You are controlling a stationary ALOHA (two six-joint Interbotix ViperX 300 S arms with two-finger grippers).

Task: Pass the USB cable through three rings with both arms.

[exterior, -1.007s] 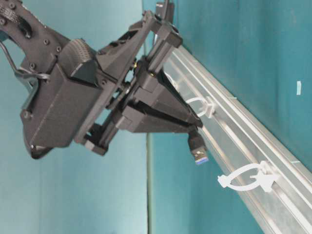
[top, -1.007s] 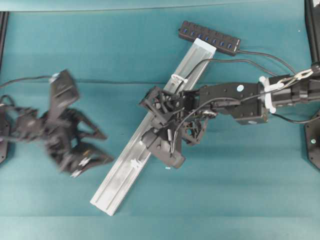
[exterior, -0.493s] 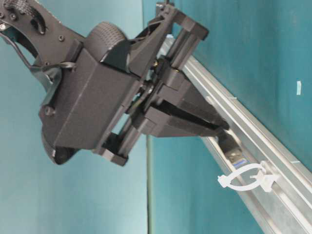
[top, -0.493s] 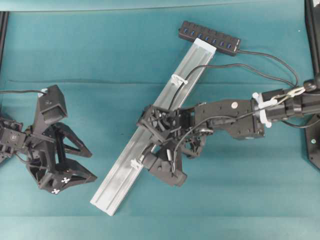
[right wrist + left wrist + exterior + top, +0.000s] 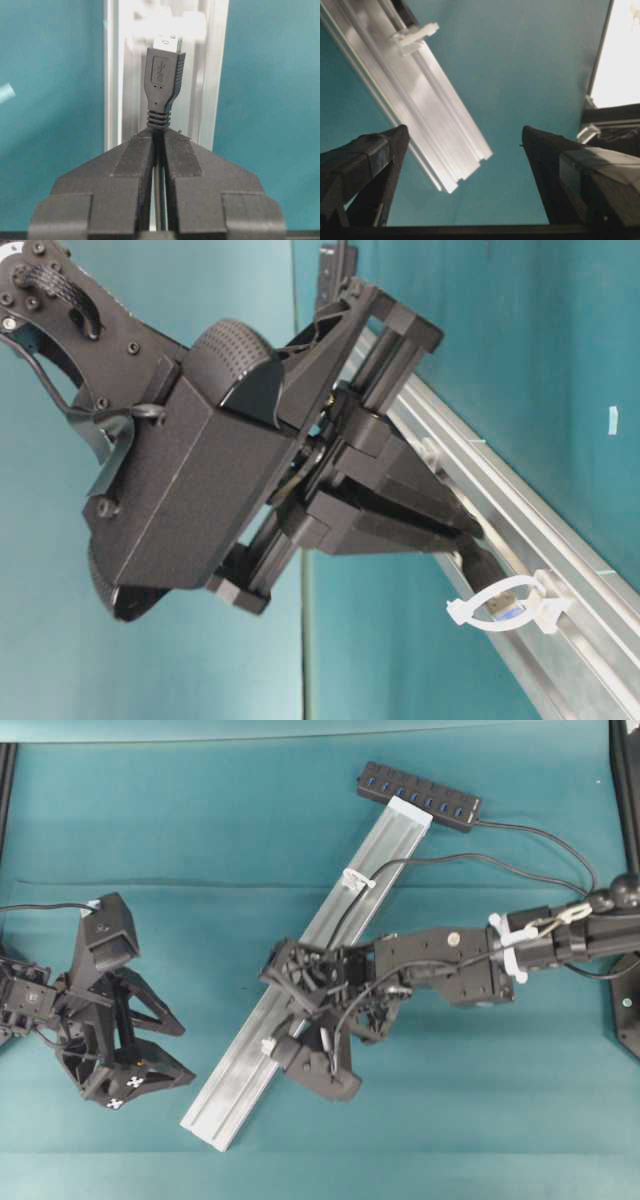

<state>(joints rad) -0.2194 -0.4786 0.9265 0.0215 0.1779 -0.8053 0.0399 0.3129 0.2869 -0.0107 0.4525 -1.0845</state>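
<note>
Right gripper (image 5: pixel 158 145) pinches the USB cable (image 5: pixel 164 82) just behind its plug, over the aluminium rail (image 5: pixel 300 975). Plug tip sits inside the lowest ring (image 5: pixel 500 605) on that rail. Left gripper (image 5: pixel 150 1050) spread wide, well left of rail, holding nothing.

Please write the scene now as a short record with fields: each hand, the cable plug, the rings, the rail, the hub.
right hand: shut on the USB cable, just behind the plug
plug: metal tip entering the last ring
first ring: cable already runs through it
middle ring: hidden by the right arm
left hand: open, empty, away from the rail
rail: lies diagonally on the teal table
hub: at the rail's far end
</note>
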